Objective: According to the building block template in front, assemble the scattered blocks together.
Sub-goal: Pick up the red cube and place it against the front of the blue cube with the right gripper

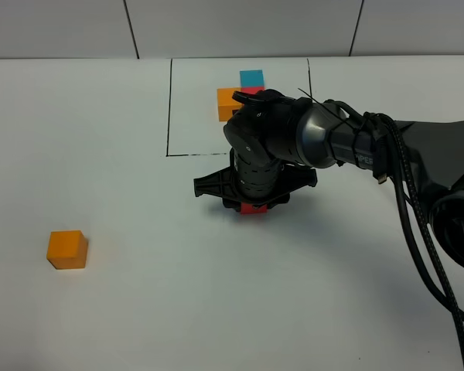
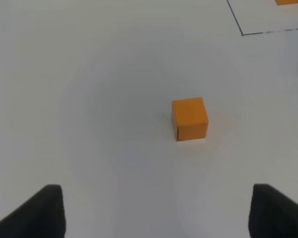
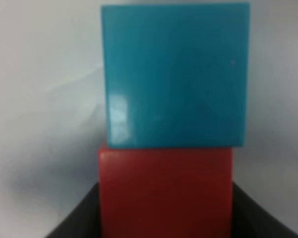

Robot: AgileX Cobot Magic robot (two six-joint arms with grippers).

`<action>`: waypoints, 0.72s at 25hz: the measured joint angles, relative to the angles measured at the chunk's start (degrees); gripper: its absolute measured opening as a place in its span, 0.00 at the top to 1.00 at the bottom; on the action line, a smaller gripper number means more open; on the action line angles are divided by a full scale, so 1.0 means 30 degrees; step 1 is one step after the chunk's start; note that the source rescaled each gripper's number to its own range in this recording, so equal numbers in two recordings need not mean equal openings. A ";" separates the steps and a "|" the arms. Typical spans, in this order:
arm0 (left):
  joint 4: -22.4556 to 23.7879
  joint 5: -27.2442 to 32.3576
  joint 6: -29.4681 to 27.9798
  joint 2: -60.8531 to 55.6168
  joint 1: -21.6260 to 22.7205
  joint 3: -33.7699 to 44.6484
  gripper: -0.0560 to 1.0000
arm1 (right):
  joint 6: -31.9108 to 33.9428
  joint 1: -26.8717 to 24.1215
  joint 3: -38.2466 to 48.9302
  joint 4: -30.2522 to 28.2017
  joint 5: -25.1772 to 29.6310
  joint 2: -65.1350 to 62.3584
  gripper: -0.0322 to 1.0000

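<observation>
The template is an orange (image 1: 229, 103), red (image 1: 252, 90) and blue (image 1: 251, 77) cube cluster inside a black drawn frame (image 1: 170, 108); my right arm partly covers it. My right gripper (image 1: 254, 202) is shut on the loose red cube (image 3: 165, 193), which also shows in the exterior high view (image 1: 254, 209). The loose blue cube (image 3: 175, 74) touches the red cube's far side; the arm hides it in the exterior high view. The loose orange cube (image 1: 67, 249) sits alone at the front left. My left gripper (image 2: 156, 213) is open, short of the orange cube (image 2: 189, 119).
The right arm and its cables (image 1: 417, 216) stretch from the right edge to the table's middle. White table (image 1: 139, 309) lies around the orange cube. A corner of the black frame (image 2: 243, 33) shows in the left wrist view.
</observation>
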 joint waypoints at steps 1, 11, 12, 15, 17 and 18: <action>0.0000 0.0000 0.0000 0.0000 0.0000 0.0000 0.27 | 0.0000 0.0000 0.0000 0.0032 0.0000 0.0000 0.94; 0.0000 0.0000 0.0000 0.0000 0.0000 0.0000 0.27 | 0.0000 -0.0023 -0.0016 0.0089 -0.0006 0.0024 0.94; 0.0000 0.0000 0.0000 0.0000 0.0000 0.0000 0.27 | 0.0000 -0.0040 -0.0016 0.0121 -0.0043 0.0024 0.94; 0.0000 0.0000 0.0000 0.0000 0.0000 0.0000 0.27 | 0.0000 -0.0060 -0.0016 0.0165 -0.0101 0.0024 0.94; 0.0000 0.0000 0.0000 0.0000 0.0000 0.0000 0.27 | 0.0000 -0.0060 -0.0016 0.0165 -0.0101 0.0024 0.94; 0.0000 0.0000 0.0000 0.0000 0.0000 0.0000 0.27 | 0.0000 -0.0060 -0.0016 0.0165 -0.0101 0.0024 0.94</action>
